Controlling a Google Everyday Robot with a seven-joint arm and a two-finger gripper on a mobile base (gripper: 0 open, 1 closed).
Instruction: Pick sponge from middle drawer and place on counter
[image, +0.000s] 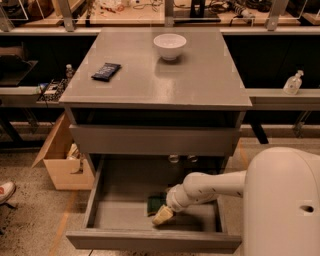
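Camera view: gripper (163, 215) in middle drawer (120, 206), perhaps touching half-hidden sponge (155, 202).

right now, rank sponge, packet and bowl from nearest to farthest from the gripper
From the gripper, low in the open drawer:
1. Sponge, right beside it, in the drawer.
2. Packet, on the counter, left side.
3. Bowl, counter's back.

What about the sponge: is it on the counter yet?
No, the sponge lies in the open middle drawer by the claw, while the counter holds only a bowl and a packet.
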